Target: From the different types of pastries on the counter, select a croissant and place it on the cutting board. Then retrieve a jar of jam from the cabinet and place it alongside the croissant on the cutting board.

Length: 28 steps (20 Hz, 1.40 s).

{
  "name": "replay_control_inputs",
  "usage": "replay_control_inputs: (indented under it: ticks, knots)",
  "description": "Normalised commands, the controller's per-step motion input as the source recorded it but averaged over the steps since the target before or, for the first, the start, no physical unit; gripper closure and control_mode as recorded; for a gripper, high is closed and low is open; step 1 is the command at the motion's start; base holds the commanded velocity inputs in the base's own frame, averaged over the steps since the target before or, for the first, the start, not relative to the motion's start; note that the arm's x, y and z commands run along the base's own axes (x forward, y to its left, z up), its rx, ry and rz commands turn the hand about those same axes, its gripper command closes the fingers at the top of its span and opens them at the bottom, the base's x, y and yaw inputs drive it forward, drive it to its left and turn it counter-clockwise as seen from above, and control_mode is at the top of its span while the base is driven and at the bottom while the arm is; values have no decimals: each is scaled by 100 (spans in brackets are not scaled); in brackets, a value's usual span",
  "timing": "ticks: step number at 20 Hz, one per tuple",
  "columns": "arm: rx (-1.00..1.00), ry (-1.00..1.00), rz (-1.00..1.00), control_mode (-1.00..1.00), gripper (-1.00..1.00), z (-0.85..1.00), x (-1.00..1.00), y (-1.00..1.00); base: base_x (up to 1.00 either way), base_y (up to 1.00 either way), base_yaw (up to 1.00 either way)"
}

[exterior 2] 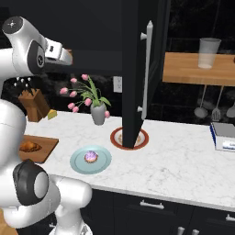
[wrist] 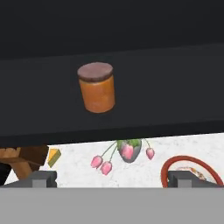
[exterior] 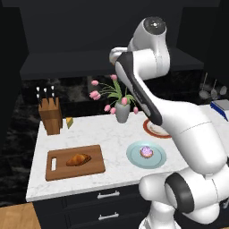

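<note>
The golden-brown croissant (exterior: 78,159) (exterior 2: 30,147) lies on the wooden cutting board (exterior: 91,170) (exterior 2: 47,148) at the left of the marble counter (exterior: 107,134). A pink-frosted cupcake (exterior: 146,152) (exterior 2: 91,157) sits on a pale teal plate (exterior: 134,157). In the hand view the orange-brown jar of jam (wrist: 97,87) with its dark lid stands upright on the dark cabinet's shelf ledge (wrist: 175,87). My gripper (wrist: 113,179) is open, raised in front of the cabinet, and faces the jar from some distance. Nothing is between its fingertips (wrist: 43,178).
A grey vase of pink tulips (exterior: 122,112) (wrist: 129,151) and a red-rimmed plate (exterior: 156,129) (wrist: 188,168) lie below the shelf. A knife block (exterior: 50,115) stands at the back left. The dark cabinet door (exterior 2: 137,69) hangs open over the counter to my right.
</note>
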Motion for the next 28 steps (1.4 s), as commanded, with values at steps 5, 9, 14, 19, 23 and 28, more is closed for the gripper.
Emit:
replay_control_inputs:
  ticks: [5, 9, 14, 19, 23, 28]
  knots:
    - [0, 13, 0, -100, -100, -18, 48, 4, 0, 0, 0]
    - [-1, 4, 0, -100, -100, -18, 43, 2, 0, 0, 0]
    - [-6, -3, 0, -100, -100, -19, 8, 9, 0, 0, 0]
    - [-5, -4, 0, -100, -100, -5, 0, 4, 0, 0, 0]
    - [-1, -1, 0, -100, -100, -1, 18, 0, 0, 0, 0]
    - [0, -1, 0, -100, -100, -2, 17, 0, 0, 0, 0]
